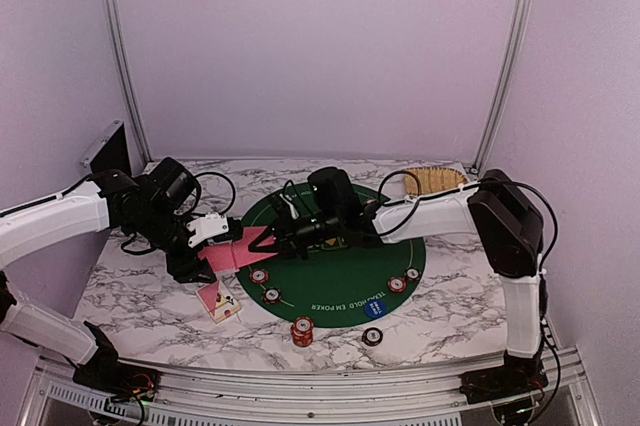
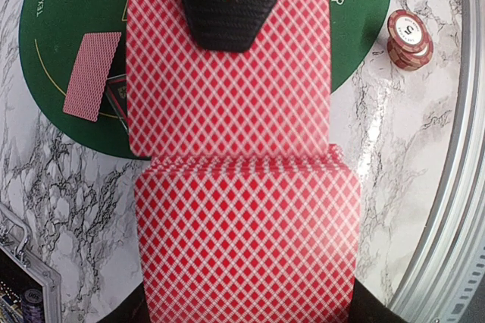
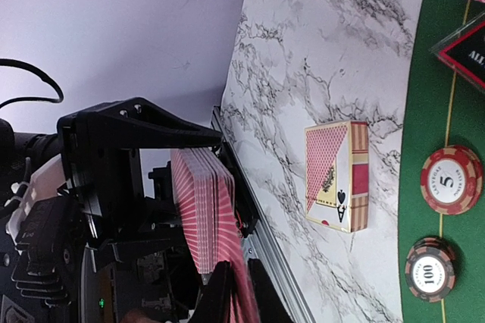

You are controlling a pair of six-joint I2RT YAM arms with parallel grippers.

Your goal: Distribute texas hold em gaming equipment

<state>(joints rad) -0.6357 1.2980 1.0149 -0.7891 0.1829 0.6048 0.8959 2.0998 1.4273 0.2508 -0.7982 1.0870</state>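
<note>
Gripping red-pink-backed playing-card deck [image 2: 246, 239] at edge of green round felt mat [image 1: 340, 276]: left end effector [image 1: 222, 244]. Right end effector [image 3: 239, 296] pinches top card [image 2: 227, 88]; friction may drag extras.

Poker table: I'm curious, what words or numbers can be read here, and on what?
"TEXAS HOLD EM POKER": on the green mat.
"5": on the red chip.
"100": on the dark chip.
"ALL", cut off at the picture's edge: on the black marker.
"A" with a spade: on the card box.
Blue disc: print too small to read.
</note>
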